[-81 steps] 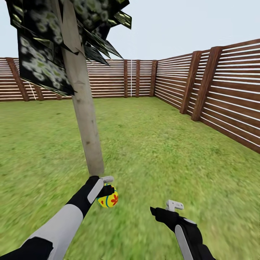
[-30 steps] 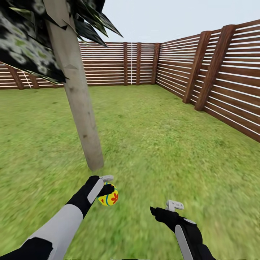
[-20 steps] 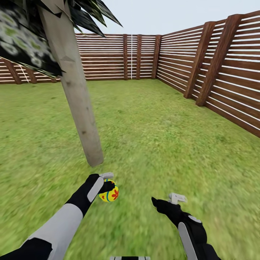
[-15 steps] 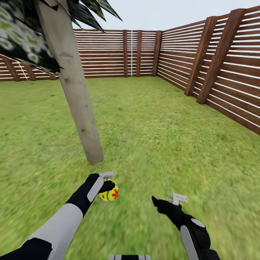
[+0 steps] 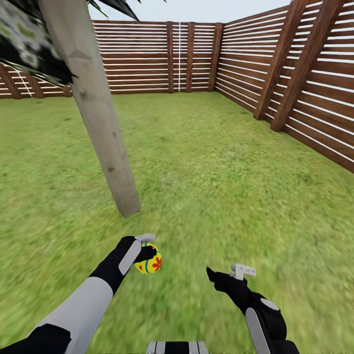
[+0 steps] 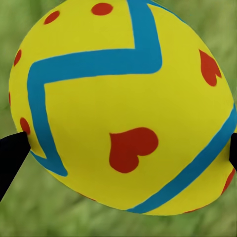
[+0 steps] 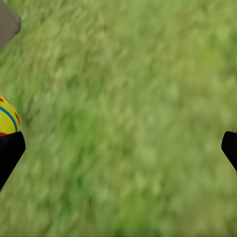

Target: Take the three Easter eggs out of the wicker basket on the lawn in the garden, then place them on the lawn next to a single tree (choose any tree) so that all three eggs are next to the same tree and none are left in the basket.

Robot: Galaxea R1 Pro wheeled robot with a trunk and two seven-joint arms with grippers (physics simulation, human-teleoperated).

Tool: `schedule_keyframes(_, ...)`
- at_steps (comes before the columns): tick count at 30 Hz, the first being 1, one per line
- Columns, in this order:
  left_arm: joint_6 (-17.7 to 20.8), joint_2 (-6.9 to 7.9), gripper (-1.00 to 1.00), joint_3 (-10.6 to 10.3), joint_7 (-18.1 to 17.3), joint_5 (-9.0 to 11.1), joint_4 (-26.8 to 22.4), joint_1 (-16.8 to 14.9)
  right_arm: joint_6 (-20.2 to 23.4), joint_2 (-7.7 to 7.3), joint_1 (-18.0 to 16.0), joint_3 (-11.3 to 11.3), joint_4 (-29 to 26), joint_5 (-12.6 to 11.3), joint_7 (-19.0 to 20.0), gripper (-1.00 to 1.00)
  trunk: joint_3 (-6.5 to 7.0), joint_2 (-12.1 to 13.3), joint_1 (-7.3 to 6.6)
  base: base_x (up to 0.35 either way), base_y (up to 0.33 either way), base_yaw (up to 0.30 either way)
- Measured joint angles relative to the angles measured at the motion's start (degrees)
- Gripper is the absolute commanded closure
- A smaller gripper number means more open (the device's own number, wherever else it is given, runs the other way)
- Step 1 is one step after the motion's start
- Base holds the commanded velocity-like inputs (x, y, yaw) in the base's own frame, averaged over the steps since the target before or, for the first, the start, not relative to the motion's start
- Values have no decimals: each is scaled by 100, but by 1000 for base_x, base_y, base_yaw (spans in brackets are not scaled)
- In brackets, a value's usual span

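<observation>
Yellow Easter egg with blue zigzag bands and red marks (image 5: 149, 264), clamped between the black fingers of the left gripper (image 5: 146, 252), held above the mottled green lawn (image 5: 206, 187); close up, egg (image 6: 123, 106) wedged between two dark fingertips (image 6: 11, 155). Pale grey-beige tree trunk (image 5: 101, 118) planted just at 12 o'clock from the egg, near but apart. Right gripper (image 5: 231, 273) at 3 o'clock of the egg, fingers spread wide, nothing held, grass between its tips (image 7: 118, 148). Brown slatted wooden fence (image 5: 305, 83) from 12 round to 2 o'clock, well apart
</observation>
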Motion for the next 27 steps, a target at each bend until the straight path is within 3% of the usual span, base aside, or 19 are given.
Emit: schedule_keyframes(27,-138,1,100,-14,4,-18,-245,4,-2,3,0,17,18,10,-7,-100,-599,-36,70,0,0,0)
